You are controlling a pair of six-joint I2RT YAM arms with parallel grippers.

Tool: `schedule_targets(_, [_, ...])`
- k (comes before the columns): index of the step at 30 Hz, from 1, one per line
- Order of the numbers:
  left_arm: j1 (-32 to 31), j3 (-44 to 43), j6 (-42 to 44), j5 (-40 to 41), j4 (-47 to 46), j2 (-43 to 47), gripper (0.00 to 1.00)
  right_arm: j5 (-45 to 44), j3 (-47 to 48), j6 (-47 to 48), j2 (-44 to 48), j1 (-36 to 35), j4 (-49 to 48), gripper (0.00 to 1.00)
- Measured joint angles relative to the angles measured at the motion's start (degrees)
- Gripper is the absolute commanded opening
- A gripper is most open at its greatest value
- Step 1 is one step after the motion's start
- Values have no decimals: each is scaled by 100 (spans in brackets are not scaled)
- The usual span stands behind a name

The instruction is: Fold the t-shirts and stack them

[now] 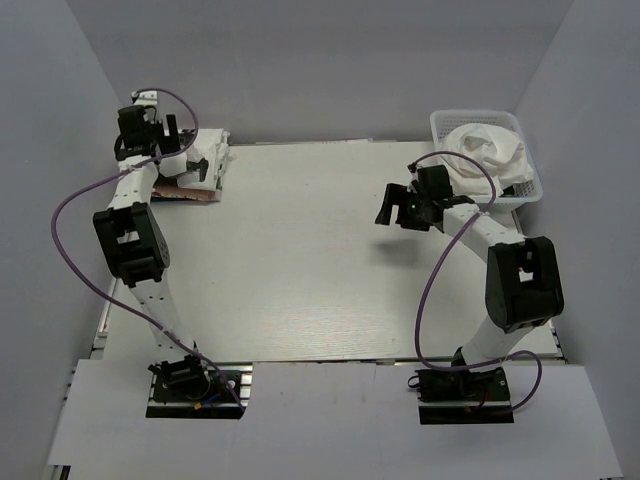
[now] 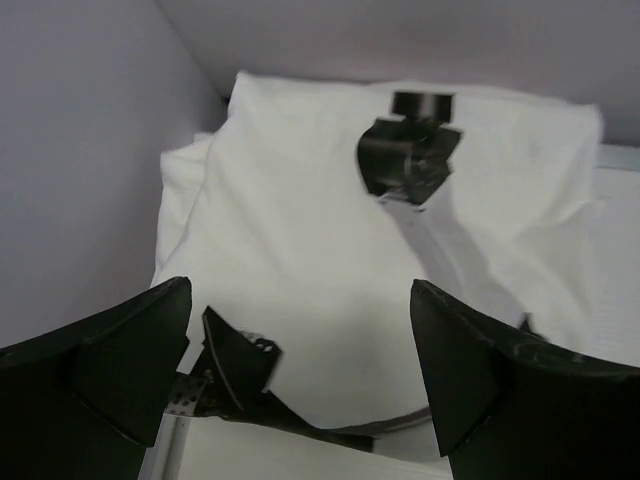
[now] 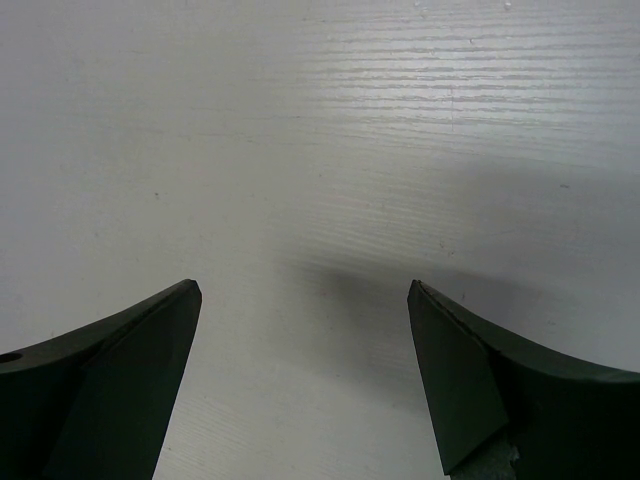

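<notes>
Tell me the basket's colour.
The basket is white; the top external view shows it best.

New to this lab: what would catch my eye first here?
A stack of folded white t-shirts sits at the far left corner of the table, the left hand open above it. At the far right, a white lattice basket holds a crumpled t-shirt, and the right hand hangs open over bare table nearby.
</notes>
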State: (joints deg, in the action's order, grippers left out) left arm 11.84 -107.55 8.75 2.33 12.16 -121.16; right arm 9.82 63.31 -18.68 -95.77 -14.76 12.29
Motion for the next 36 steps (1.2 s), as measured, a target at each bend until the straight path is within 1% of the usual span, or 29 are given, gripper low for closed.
schedule_targets(5, [472, 7, -103, -328, 42, -654, 100, -2, 197, -17, -177, 0, 42, 90])
schedule_targets(10, [584, 7, -149, -756, -76, -1209, 100, -37, 223, -39, -304, 0, 107, 90])
schedule_targets(18, [601, 4, -219, -892, -170, -1191, 100, -66, 227, -39, -308, 0, 122, 90])
schedule_targets(23, [588, 11, -522, -846, 122, -898, 100, -66, 227, -35, -138, -2, 120, 90])
schedule_targets(25, [549, 96, -704, -769, 238, -584, 100, -66, 214, -35, 72, -4, 107, 90])
schedule_targets(28, [468, 780, -1375, -898, 295, 424, 100, -55, 90, -42, 533, -2, -39, 90])
schedule_targets(30, [407, 1543, -1982, -1113, 216, 1416, 100, -24, -59, -66, 870, -2, -138, 90])
schedule_targets(34, [186, 3589, -3182, -1899, -673, 3609, 100, 46, -516, -153, 1478, -2, -350, 90])
schedule_targets(36, [-52, 4382, -3558, -2210, -903, 4444, 100, 83, -835, -192, 1773, -2, -468, 90])
